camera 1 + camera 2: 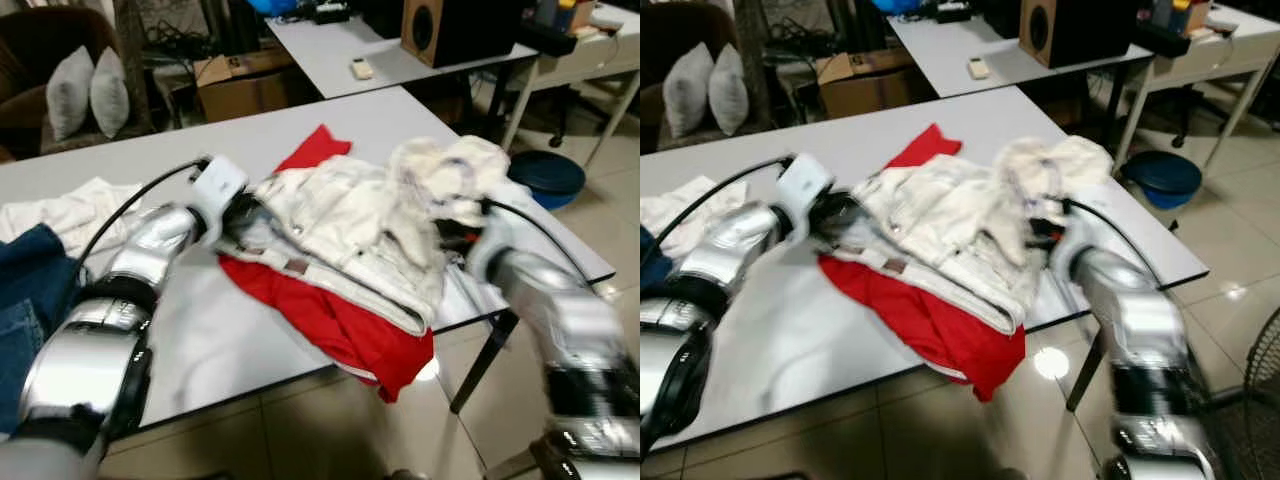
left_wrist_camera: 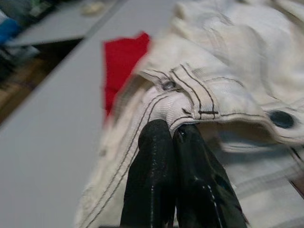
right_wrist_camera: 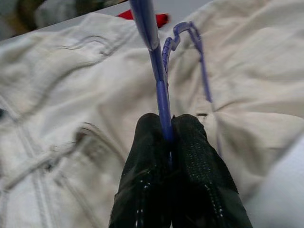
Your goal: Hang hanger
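Both sets of jaws are closed on something: your right gripper (image 3: 167, 124) pinches a thin bar of the blue hanger (image 3: 159, 71), and your left gripper (image 2: 172, 130) is clamped on the stitched waistband of the white jeans (image 1: 345, 225).

You have the hanger held up over those jeans, near the table's right side; its hook (image 3: 186, 29) curls just beyond the bar you hold. It looks like light, stiff plastic or wire. It should move easily, but a bar that narrow may twist or slide between the pads, so a hold close to the hook would likely steady it best.

The jeans are soft and limp. Expect them to sag and drag whatever lies against them. They rest on a red garment (image 1: 330, 315) that droops over the front edge of the grey table (image 1: 200, 340), and pulling the jeans could carry the red cloth off the edge.

Watch the rest around you: folded white cloth (image 1: 60, 212) and blue denim (image 1: 25, 290) at your left, a blue basin (image 1: 545, 175) on the floor to the right, a second table with a speaker (image 1: 450, 30) behind. You cannot see a rail or hook to hang on from here.
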Robot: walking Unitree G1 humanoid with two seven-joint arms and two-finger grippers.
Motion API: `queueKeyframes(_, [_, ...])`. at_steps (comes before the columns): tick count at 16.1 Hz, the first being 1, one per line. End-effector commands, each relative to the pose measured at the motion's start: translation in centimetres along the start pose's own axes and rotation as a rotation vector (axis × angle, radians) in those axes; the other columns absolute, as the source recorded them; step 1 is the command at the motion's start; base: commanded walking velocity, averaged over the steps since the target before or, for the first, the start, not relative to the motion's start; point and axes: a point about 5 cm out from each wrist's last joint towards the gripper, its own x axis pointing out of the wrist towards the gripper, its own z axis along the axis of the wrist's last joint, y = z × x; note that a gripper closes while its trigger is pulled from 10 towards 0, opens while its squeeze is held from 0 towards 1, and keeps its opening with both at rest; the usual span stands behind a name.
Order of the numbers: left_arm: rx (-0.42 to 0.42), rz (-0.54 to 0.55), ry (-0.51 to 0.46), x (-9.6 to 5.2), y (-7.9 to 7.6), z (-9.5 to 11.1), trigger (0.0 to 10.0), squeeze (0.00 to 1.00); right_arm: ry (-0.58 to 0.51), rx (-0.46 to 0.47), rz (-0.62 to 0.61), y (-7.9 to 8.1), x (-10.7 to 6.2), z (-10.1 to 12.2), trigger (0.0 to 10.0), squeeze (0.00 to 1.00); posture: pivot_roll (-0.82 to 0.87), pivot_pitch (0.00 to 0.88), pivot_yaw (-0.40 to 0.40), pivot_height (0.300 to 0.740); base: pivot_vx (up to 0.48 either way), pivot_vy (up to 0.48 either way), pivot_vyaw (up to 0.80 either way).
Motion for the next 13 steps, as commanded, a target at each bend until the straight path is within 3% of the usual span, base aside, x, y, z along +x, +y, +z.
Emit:
queueKeyframes(1, [0.015,-0.063,0.002,-0.6,-0.2,-0.5,0.0,0.00,0.034,0.020,0.111,1.9,1.3,-1.0,10.0,0.00,-0.12,0.000,0.072,0.740,0.000,0.000,0.00])
queueKeyframes(2, [-0.007,-0.157,-0.001,-1.6,-1.3,-1.6,0.0,0.00,-0.033,0.055,0.130,2.8,2.5,-0.2,10.0,0.00,-0.11,0.000,0.070,0.740,0.000,0.000,0.00])
queueKeyframes(5, [-0.048,-0.274,-0.025,-2.5,-3.1,-2.0,0.0,0.00,-0.138,0.075,0.047,2.2,3.4,0.6,10.0,0.00,-0.11,0.000,0.080,0.740,0.000,0.000,0.00])
queueKeyframes(7, [-0.052,-0.268,-0.071,-2.2,-3.6,-1.2,0.0,0.00,-0.214,0.121,-0.059,0.5,3.1,1.0,10.0,0.00,-0.11,0.000,0.096,0.740,0.000,0.000,0.00])
queueKeyframes(8, [-0.049,-0.249,-0.080,-1.9,-3.4,-0.9,0.0,0.00,-0.237,0.108,-0.078,0.0,2.8,1.2,10.0,0.00,-0.11,0.000,0.100,0.740,0.000,0.000,0.00])
queueKeyframes(9, [0.004,-0.173,-0.086,-1.0,-2.7,0.1,0.4,0.00,-0.280,0.066,-0.120,-1.1,1.3,1.2,10.0,0.00,-0.12,0.000,0.122,0.740,0.000,0.000,0.00])
queueKeyframes(10, [0.033,-0.113,-0.098,-0.6,-2.0,0.9,10.0,0.00,-0.291,0.010,-0.133,-1.5,0.2,1.0,10.0,0.00,-0.12,0.000,0.129,0.740,0.000,0.000,0.00])
queueKeyframes(11, [0.054,-0.100,-0.155,-0.7,-1.5,2.4,10.0,1.00,-0.307,-0.062,-0.122,-1.5,-1.1,0.7,10.0,0.00,-0.13,0.000,0.148,0.740,0.000,0.000,0.00])
queueKeyframes(12, [0.124,-0.093,-0.164,-0.8,-1.2,3.1,10.0,1.00,-0.317,-0.096,-0.112,-1.3,-2.0,0.5,10.0,0.00,-0.14,0.000,0.162,0.740,0.000,0.000,0.00])
queueKeyframes(13, [0.281,-0.048,-0.104,-1.0,-0.6,3.1,10.0,1.00,-0.324,-0.127,-0.105,-1.0,-3.1,0.2,10.0,0.00,-0.15,0.000,0.177,0.740,0.000,0.000,0.00])
